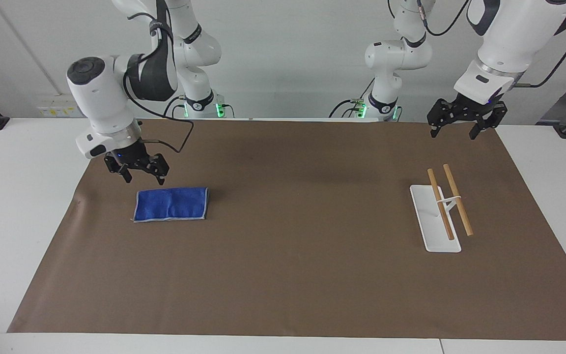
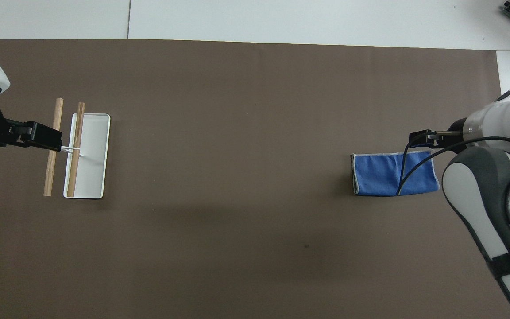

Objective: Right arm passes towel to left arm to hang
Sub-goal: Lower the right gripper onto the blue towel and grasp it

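Right gripper (image 1: 142, 178) open, holding nothing, coming down toward the flat towel's (image 1: 171, 204) end for pickup; left gripper (image 1: 452, 131) open, empty, waits above the rack (image 1: 435, 221).

One blue towel (image 1: 171, 204). One white rack (image 1: 434, 219) with two wooden rods (image 1: 440, 204). One brown mat (image 1: 283, 275). One worktop (image 1: 17, 196). Two robot arms (image 1: 101, 105).

Blue towel (image 1: 171, 204) (image 2: 393, 173), folded flat on mat
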